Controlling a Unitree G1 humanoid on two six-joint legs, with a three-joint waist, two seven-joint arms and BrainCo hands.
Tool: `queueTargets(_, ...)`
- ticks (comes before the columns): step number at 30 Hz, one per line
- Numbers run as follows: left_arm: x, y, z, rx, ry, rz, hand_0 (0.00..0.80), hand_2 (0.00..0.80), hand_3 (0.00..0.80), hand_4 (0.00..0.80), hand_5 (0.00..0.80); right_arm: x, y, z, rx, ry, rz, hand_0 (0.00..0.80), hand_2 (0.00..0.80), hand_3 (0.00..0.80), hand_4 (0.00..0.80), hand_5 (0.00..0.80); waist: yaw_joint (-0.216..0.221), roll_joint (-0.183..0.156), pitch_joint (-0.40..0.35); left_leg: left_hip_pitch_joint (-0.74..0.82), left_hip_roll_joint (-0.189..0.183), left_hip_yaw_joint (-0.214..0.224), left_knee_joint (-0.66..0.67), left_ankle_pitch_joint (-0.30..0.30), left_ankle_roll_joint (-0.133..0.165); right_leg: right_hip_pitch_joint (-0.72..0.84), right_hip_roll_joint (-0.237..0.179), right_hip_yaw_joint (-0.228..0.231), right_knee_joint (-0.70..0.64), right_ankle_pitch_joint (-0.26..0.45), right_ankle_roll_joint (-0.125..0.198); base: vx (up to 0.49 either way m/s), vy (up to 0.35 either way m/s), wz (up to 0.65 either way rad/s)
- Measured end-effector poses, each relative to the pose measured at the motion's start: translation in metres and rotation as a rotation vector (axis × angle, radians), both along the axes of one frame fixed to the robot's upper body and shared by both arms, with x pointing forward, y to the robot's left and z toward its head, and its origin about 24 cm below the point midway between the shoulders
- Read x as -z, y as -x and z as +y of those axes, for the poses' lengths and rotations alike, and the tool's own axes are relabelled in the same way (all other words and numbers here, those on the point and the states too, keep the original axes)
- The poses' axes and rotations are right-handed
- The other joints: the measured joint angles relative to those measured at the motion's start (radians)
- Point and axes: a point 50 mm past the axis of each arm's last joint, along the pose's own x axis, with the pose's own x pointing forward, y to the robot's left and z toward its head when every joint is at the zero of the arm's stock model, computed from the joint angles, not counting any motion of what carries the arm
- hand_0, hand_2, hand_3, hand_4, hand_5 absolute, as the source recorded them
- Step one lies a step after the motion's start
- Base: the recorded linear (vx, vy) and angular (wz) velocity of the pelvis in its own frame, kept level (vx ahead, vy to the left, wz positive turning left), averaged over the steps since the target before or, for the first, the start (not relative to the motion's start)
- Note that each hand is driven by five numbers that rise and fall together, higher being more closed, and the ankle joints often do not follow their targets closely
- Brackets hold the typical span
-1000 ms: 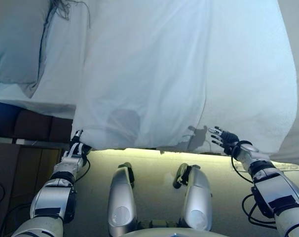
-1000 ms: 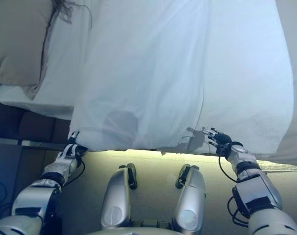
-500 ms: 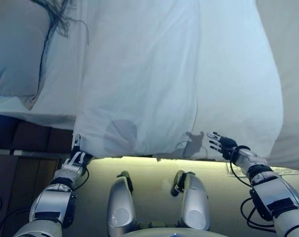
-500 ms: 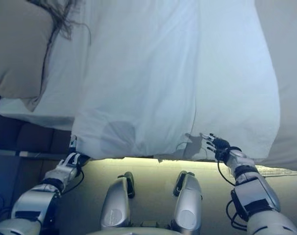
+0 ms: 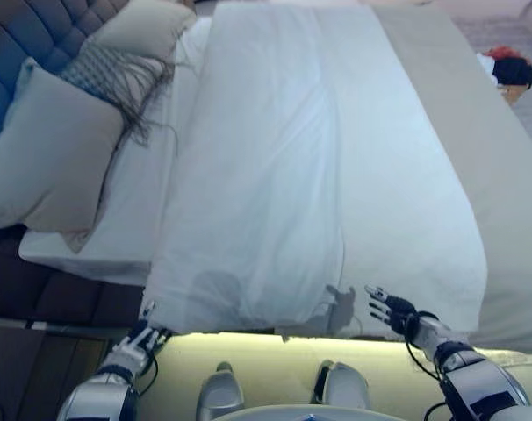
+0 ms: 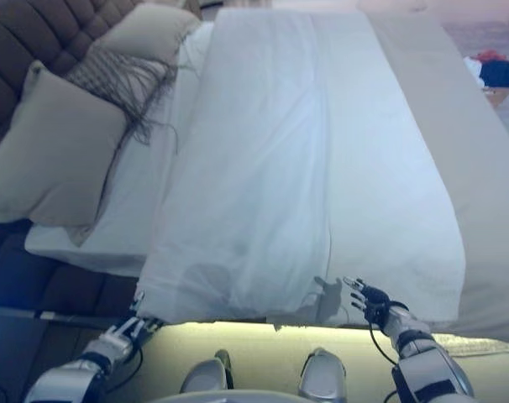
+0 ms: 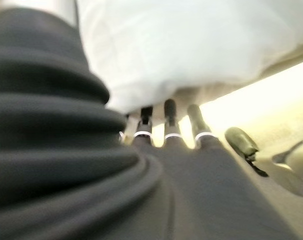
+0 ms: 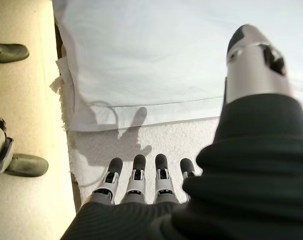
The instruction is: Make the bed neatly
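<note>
A white duvet (image 5: 319,175) lies spread flat along the bed, its near edge hanging over the bed's side in front of me. My left hand (image 5: 141,329) is at the duvet's near left corner; in the left wrist view its straight fingers (image 7: 169,120) touch the underside of the cloth edge (image 7: 191,50). My right hand (image 5: 393,309) is open with spread fingers just off the duvet's near right edge, holding nothing. In the right wrist view its fingers (image 8: 136,175) point at the duvet hem (image 8: 166,50) above a rough white cover.
Two beige pillows (image 5: 55,158) (image 5: 143,26) and a grey fringed throw (image 5: 117,74) lie at the bed's left end against a blue tufted headboard (image 5: 29,35). A beige cover (image 5: 485,149) lies bare on the right. Red and dark things (image 5: 512,68) lie at the far right.
The camera has tilted up, so more of the bed and the headboard show. Both hands stay at the duvet's near edge, the right still open.
</note>
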Motion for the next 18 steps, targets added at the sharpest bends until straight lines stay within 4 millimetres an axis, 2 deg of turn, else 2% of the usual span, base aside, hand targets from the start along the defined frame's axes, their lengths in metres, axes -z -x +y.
queueTargets(3,0.013,0.030,-0.010,0.005,0.027,0.062,0.000,0.000,0.000,0.000,0.000,0.012,0.023,0.000,0.022,-0.008,0.052,0.000,0.000,0.000,0.000,0.000,0.010,0.006,-0.027,0.029,0.000,0.004,-0.021,0.002,0.003,0.033,0.008,-0.006,-0.032,0.005,0.007,0.098,-0.024,0.01)
queueTargets(5,0.017,0.038,-0.015,0.025,0.034,0.079,0.000,0.000,0.000,0.000,0.000,0.018,0.035,0.000,0.034,-0.008,0.082,0.000,0.000,0.000,0.000,0.000,0.028,0.003,-0.031,0.035,0.000,0.002,-0.024,0.003,0.005,0.047,0.009,-0.013,-0.040,0.005,0.007,0.065,-0.024,0.07)
queueTargets(9,0.023,0.060,-0.020,0.060,0.045,0.124,0.000,0.000,0.000,0.000,0.000,0.020,0.040,0.001,0.036,-0.004,0.090,0.000,0.000,0.000,0.000,0.000,0.053,-0.003,-0.038,0.049,-0.003,-0.005,-0.042,0.014,0.017,0.079,0.010,-0.029,-0.062,0.010,0.011,0.056,-0.032,0.10)
queueTargets(14,0.028,0.091,-0.021,0.058,0.074,0.206,0.000,0.000,0.000,0.000,0.000,0.022,0.040,0.004,0.062,-0.017,0.074,0.000,0.000,0.000,0.000,0.000,0.082,-0.008,-0.045,0.046,-0.004,-0.018,-0.046,0.020,0.008,0.092,0.011,-0.043,-0.072,0.010,0.014,0.044,-0.029,0.14)
queueTargets(18,0.029,0.104,-0.021,0.077,0.101,0.206,0.000,0.000,0.000,0.000,0.000,0.024,0.040,0.009,0.060,-0.027,0.073,0.000,0.000,0.000,0.000,0.000,0.102,-0.009,-0.044,0.047,-0.009,-0.020,-0.049,0.024,0.007,0.095,0.008,-0.043,-0.074,0.011,0.016,0.030,0.000,0.12)
